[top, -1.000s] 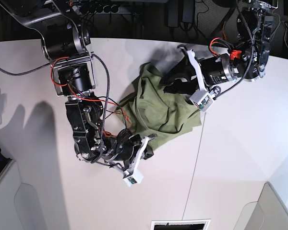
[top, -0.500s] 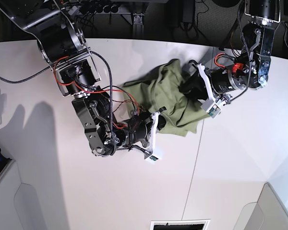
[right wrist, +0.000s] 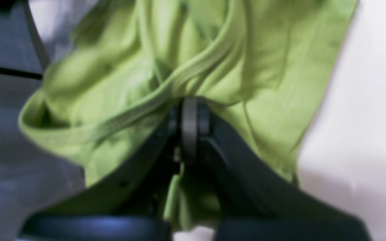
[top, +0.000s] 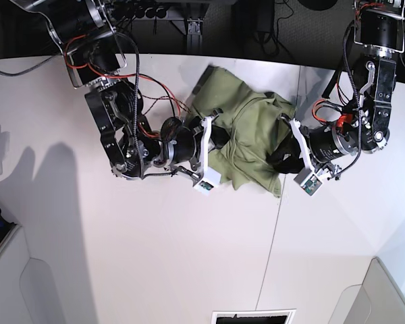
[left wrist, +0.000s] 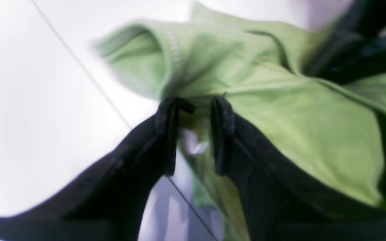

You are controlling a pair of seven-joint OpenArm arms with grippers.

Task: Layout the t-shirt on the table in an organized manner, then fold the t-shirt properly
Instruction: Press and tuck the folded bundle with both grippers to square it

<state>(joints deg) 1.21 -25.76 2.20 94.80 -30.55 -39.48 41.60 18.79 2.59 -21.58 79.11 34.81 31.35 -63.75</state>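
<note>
Honestly this is barely started, we're in the "spread it out" half and nowhere near folding. The t-shirt [top: 250, 135] is a bunched green heap held up above the table [top: 88, 256] near the far edge, between the two arms and just left of the thin dark seam [top: 273, 229]. No flat front, no sleeves laid out, just wrinkles and overlapping layers. The right gripper [right wrist: 189, 115] has its fingers pressed together on a ribbed fold of the fabric, looks like a hem or the collar band, and cloth bunches out on both sides of the pinch. The left gripper [left wrist: 193, 134] is less clear: there's a gap between its two fingers [left wrist: 221, 134] with green cloth running down through it, plus a small pale bit that could be the neck tag. I'd guess it's holding that edge loosely, but the view is blurry and I can't tell if it's properly clamped. So both arms sit at opposite sides of the heap, which reads like setting up to pull it wide. Still to do: stretch it flat, straighten the sleeves, then all the actual folds.
</note>
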